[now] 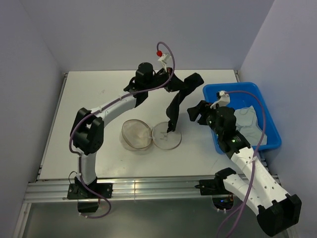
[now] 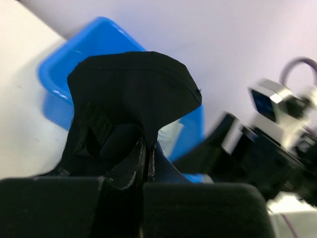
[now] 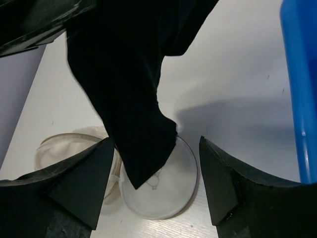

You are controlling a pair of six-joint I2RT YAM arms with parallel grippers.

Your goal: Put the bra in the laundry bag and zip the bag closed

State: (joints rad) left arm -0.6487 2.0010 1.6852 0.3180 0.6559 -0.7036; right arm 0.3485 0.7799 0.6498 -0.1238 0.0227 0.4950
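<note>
My left gripper [image 1: 171, 82] is shut on the black bra [image 1: 179, 96] and holds it up in the air; its lower end hangs down over the bag's lid. In the left wrist view the bra [image 2: 133, 94] is pinched between the closed fingers. The laundry bag [image 1: 136, 134] is a round cream mesh pouch lying open on the table, with its circular lid [image 1: 167, 135] flipped out to its right. My right gripper [image 1: 197, 112] is open and empty, right of the hanging bra. In the right wrist view the bra [image 3: 131, 94] hangs between the fingers above the lid [image 3: 163, 183].
A blue plastic bin [image 1: 262, 99] with pale cloth [image 1: 247, 121] inside stands at the table's right edge, beside my right arm. White walls close in the back and both sides.
</note>
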